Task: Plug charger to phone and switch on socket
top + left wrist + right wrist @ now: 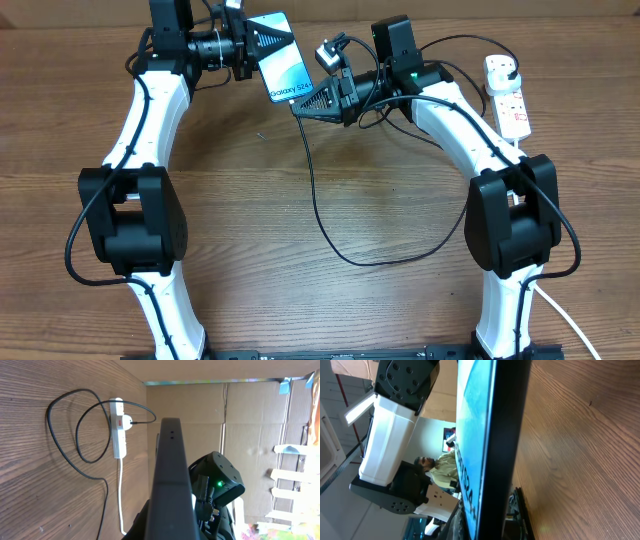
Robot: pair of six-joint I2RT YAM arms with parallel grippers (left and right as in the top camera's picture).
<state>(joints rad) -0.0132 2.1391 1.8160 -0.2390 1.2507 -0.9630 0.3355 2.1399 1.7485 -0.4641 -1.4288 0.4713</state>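
Overhead table [260, 200]: brown wood grain, carrying both arms, the socket and most of the cable.
Left arm [150, 120]: white and black, reaching up the left side and turning in toward the top centre.
Right arm [465, 130]: mirrors it on the right, with a green light lit near its wrist.
Socket [510, 100]: white strip with red markings, flat on the table at the top right corner; whether its switches are on or off cannot be told.
Phone [282, 68]: top centre, raised off the table and tilted, blue "Galaxy S24" screen facing up.
Charger [316, 200]: black cable hanging from the phone's lower end, looping across the table, then running up to the socket, where its other end is plugged in.
Left gripper [262, 48]: clamped on the phone's upper end.
Right gripper [318, 100]: right at the phone's lower edge where the cable begins; the jaws are shut.
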